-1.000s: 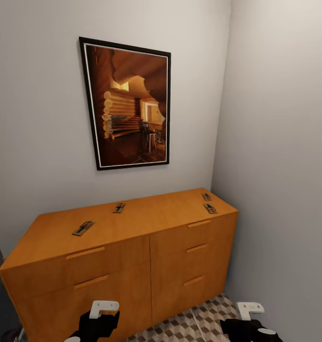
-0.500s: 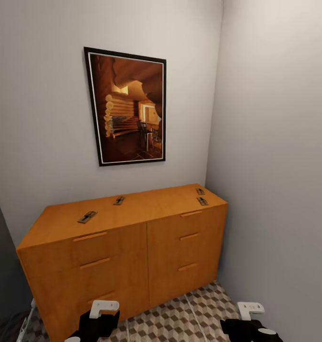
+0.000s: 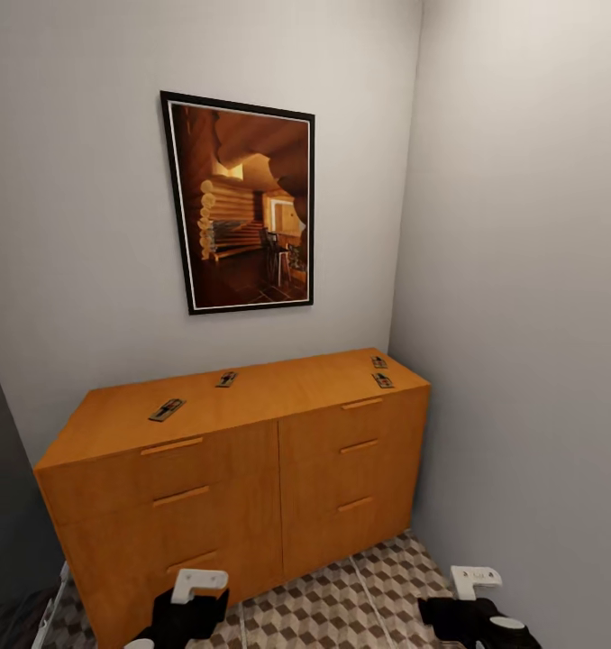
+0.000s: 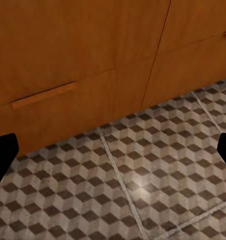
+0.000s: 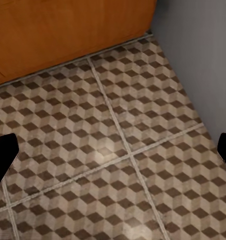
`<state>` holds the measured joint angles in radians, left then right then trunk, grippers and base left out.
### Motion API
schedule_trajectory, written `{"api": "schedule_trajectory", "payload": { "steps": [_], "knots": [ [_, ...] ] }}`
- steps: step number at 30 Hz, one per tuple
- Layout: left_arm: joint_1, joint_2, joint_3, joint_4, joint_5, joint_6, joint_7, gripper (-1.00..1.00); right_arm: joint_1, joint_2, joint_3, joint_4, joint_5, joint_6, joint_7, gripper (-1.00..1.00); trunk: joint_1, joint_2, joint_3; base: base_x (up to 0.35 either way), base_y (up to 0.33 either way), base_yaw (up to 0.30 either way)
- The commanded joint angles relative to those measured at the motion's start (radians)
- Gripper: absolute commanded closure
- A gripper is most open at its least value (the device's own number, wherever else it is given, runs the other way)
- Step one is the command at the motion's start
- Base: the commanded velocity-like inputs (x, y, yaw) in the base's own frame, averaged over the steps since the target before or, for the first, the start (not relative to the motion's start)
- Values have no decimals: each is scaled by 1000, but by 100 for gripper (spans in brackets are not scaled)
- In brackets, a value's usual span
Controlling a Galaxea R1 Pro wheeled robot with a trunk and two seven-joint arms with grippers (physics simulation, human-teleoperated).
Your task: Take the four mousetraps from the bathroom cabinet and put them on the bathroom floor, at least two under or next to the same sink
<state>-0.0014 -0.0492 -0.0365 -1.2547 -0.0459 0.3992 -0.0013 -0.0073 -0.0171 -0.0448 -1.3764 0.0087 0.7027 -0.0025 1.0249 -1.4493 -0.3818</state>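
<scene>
Soft even light, sharp render; faint sheen on floor tiles (image 5: 105, 150); wide-angle stretch at edges.

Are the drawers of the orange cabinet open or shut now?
Shut. Every drawer front of the cabinet sits flush in the head view, none pulled out. The four mousetraps lie on its top.

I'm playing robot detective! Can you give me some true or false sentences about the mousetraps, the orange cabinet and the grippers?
1. Four mousetraps lie on top of the cabinet. True: one, another, and two near its right end.
2. A drawer is pulled open. False: all drawers look closed.
3. The left gripper holds a mousetrap. False: it is open, over bare bathroom floor.
4. The right gripper is open above the tiles. True.
5. A mousetrap sits on the floor. False: none is on the visible tiles.
</scene>
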Motion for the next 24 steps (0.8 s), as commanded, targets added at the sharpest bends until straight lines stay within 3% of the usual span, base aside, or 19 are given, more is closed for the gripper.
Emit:
{"api": "schedule_trajectory", "payload": {
  "steps": [1, 7, 13, 18, 19, 24],
  "knots": [
    [0, -1, -5, -4, -6, 5, 1, -100, -3, 0, 1, -9, 1, 6, -1, -100, 0, -1, -1, -5, -1, 0],
    [0, -22, -44, -36, -10, 4, 7, -100, -19, 0, 1, -53, 2, 20, -5, -100, 0, -1, -1, -3, -1, 0],
    [0, -61, -91, -151, -26, 14, 19, -100, -80, 1, 1, -91, 2, 78, -17, -100, 0, -1, -1, 0, 0, 0],
    [-4, -88, -141, -237, -98, 18, 23, -100, -151, 1, 1, -101, 2, 126, -28, -100, 0, -1, -1, 0, 0, 0],
    [-4, -88, -141, -237, -98, 18, 23, -100, -151, 1, 1, -101, 2, 126, -28, -100, 0, -1, -1, 0, 0, 0],
    [-38, -113, -202, -267, -183, 21, 24, -100, -218, 2, 1, -104, 2, 158, -41, -100, 0, -1, -1, 0, 0, 0]
  ]
}}
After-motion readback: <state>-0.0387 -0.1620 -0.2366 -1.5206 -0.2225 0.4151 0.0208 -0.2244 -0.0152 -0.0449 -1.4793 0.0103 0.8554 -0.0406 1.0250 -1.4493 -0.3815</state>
